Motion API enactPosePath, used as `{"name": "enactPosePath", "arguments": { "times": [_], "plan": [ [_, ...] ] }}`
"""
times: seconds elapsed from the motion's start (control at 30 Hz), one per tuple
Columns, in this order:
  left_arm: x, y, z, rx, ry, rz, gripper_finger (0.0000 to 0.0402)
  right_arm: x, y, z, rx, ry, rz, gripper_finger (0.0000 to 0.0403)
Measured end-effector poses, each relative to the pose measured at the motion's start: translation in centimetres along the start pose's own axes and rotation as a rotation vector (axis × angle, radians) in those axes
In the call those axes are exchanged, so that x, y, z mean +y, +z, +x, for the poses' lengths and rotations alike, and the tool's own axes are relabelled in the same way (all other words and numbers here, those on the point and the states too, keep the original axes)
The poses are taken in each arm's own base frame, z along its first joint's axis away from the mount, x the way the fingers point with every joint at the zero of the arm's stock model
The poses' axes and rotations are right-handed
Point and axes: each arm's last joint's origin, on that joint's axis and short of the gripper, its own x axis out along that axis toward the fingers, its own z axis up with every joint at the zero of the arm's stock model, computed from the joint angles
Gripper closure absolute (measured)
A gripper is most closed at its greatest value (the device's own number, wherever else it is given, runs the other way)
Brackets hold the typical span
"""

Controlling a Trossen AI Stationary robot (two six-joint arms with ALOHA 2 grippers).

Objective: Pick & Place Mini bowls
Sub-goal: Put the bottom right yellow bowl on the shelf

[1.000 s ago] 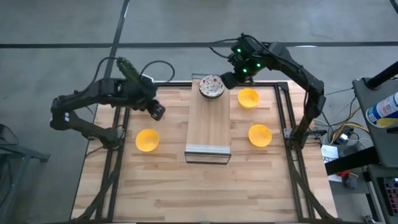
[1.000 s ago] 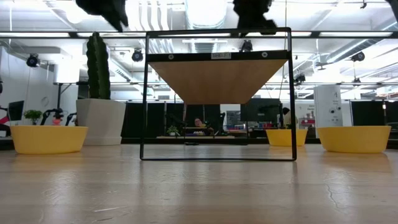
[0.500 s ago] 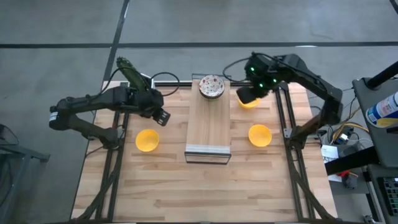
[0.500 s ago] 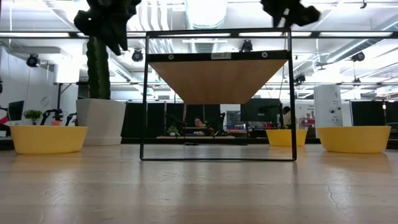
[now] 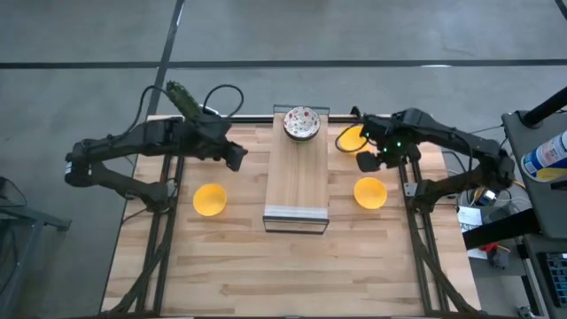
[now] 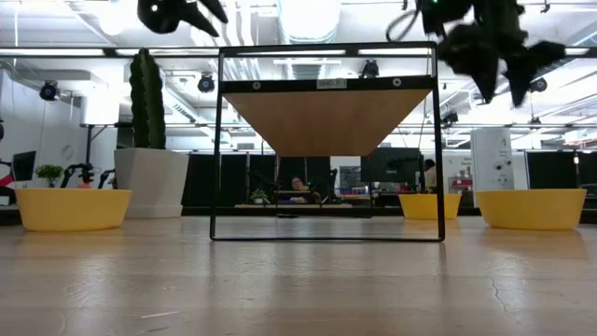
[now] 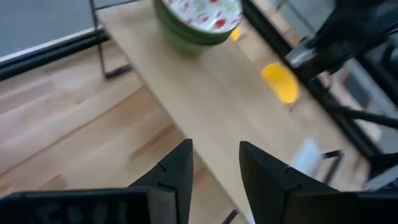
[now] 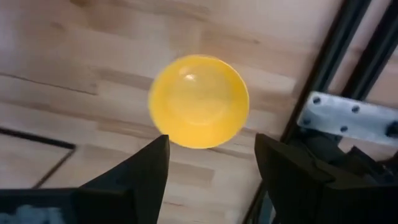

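Observation:
Speckled white mini bowls (image 5: pixel 301 123) sit stacked on the far end of a raised wooden shelf (image 5: pixel 297 182). One yellow mini bowl (image 5: pixel 210 199) stands on the table left of the shelf. Two stand to its right, one far (image 5: pixel 348 137) and one nearer (image 5: pixel 369 191). My right gripper (image 5: pixel 368 162) hangs open in the air between those two. In the right wrist view the nearer yellow bowl (image 8: pixel 199 102) lies ahead of its fingers. My left gripper (image 5: pixel 236 156) is open and in the air beside the shelf's left edge, facing the speckled bowls (image 7: pixel 199 15).
A white planter with a cactus (image 6: pixel 149 140) stands at the far left corner. The shelf's black frame (image 6: pixel 326 140) rises mid-table. Black rails (image 8: pixel 336 56) run along the table's right edge, close to the nearer yellow bowl. The near half of the table (image 5: pixel 292 275) is bare wood.
My right gripper has swung from beside the speckled bowls toward the table's right and near edges. It has come lower, to a spot between the two right yellow bowls, and its fingers have spread open. My left gripper has shifted a little toward the shelf.

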Motion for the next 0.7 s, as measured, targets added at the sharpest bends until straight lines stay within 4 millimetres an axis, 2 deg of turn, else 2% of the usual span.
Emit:
{"name": "enactPosePath", "arguments": {
  "times": [0.4, 0.7],
  "plan": [
    [0.0, 0.5, -2.1, -0.078, -0.092, -0.024, 0.0280, -1.0, -1.4, 7.6, 0.213, -0.017, 0.047, 0.0168],
    [0.0, 0.5, -2.4, -0.086, -0.098, -0.025, 0.0280, 1.3, -3.3, 10.1, 0.174, 0.135, -0.259, 0.0172]
  ]
}}
